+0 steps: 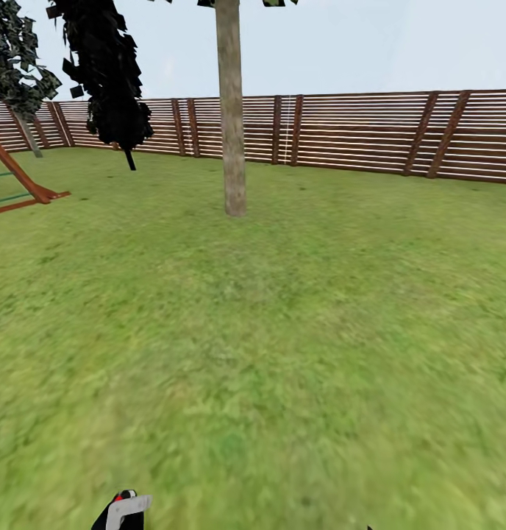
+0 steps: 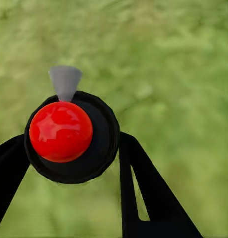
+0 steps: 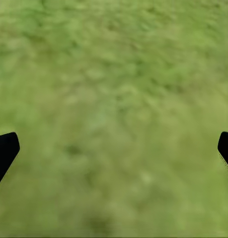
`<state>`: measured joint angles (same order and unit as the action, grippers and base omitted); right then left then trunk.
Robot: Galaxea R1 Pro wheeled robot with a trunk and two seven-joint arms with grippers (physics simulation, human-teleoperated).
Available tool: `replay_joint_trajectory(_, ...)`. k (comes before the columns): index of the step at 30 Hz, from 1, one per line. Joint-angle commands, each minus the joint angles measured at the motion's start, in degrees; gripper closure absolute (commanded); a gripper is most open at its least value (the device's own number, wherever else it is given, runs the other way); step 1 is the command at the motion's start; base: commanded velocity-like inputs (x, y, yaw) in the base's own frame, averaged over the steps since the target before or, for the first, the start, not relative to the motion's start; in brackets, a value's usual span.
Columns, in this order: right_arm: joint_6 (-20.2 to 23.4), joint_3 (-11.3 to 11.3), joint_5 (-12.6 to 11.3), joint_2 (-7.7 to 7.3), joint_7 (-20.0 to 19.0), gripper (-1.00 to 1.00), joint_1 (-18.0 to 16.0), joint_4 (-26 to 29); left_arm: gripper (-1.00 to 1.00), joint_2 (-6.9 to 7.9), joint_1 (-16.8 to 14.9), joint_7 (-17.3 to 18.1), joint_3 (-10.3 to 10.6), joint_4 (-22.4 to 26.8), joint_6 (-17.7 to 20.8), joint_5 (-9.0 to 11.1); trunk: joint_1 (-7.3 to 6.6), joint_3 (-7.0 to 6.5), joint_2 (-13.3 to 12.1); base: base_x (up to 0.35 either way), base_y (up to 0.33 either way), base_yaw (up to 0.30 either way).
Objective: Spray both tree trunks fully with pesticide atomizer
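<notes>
My left gripper (image 2: 71, 163), two flat matte black fingers (image 2: 148, 193) widening toward the base, one with a narrow slit cut through it, my right gripper (image 3: 114, 148), blunt rounded black fingertips (image 3: 4, 148), plain, no markings, screws or cables visible

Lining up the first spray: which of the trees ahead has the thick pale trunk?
The middle one, the tree trunk rising from the lawn ahead. It is thick and grey-beige; the black-leaved tree to its left has a thin dark stem.
</notes>
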<state>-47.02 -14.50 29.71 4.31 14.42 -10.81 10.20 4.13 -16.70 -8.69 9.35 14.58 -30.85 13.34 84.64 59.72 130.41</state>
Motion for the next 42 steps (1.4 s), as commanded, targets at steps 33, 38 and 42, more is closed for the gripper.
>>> replay_joint_trajectory(33, 0.00, 0.09, 0.00, 0.00, 0.00, -1.00, 0.00, 0.00, 1.00, 0.00, 0.00, -0.01, 0.05, 0.01, -0.06, -0.03, 0.00, 0.00, 0.00, 0.337, 0.000, 0.000)
replay_joint_trajectory(38, 0.00, 0.09, 0.00, 0.01, 0.00, -1.00, 0.00, 0.00, 1.00, 0.04, 0.00, -0.01, 0.04, 0.01, -0.07, 0.01, 0.00, 0.00, 0.00, 0.337, 0.000, 0.000)
replay_joint_trajectory(42, 0.00, 0.09, 0.00, 0.00, 0.00, -1.00, 0.00, 0.00, 1.00, 0.06, 0.00, -0.01, 0.03, 0.02, -0.07, -0.03, 0.00, 0.00, 0.00, 0.337, 0.000, 0.000)
